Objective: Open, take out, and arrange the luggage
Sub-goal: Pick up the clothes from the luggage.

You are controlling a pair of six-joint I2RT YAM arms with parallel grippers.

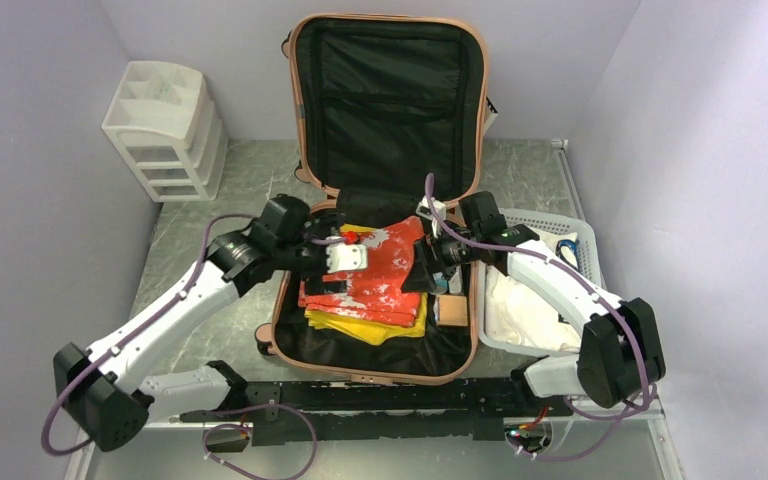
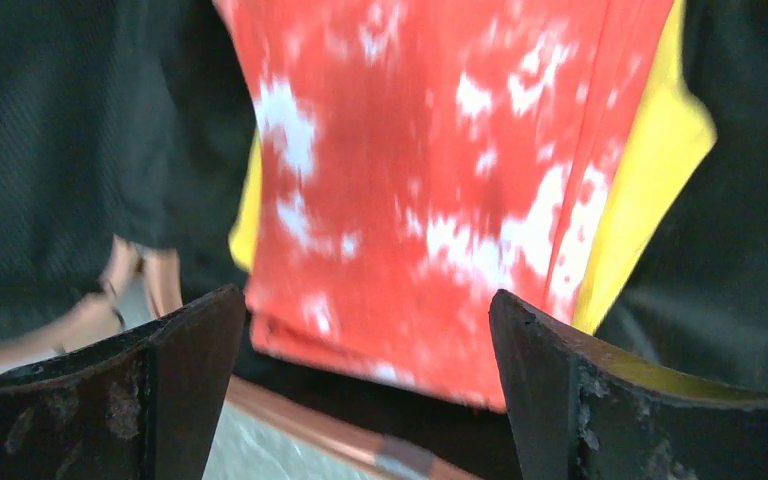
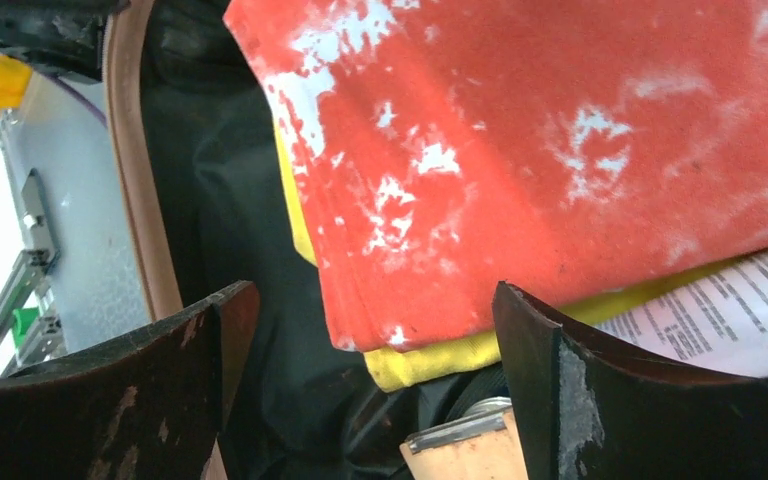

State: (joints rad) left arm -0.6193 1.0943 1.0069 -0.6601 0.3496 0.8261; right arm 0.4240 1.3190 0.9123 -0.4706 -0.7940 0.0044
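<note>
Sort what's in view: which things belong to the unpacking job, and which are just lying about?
Job: luggage, open; red-and-white cloth and yellow cloth inside it; white basket, probably for unpacked items.
Lying about: white drawer unit.

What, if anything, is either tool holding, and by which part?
Nothing: the left tool and right tool both stand open over the red garment in the luggage.

I'm watching my white left arm (image 1: 160, 325) and right arm (image 1: 550, 272), black-jointed, purple cables (image 1: 429, 195) looping along them; left hand (image 2: 360, 395) fingers (image 2: 175, 390) are showing scuffs.
</note>
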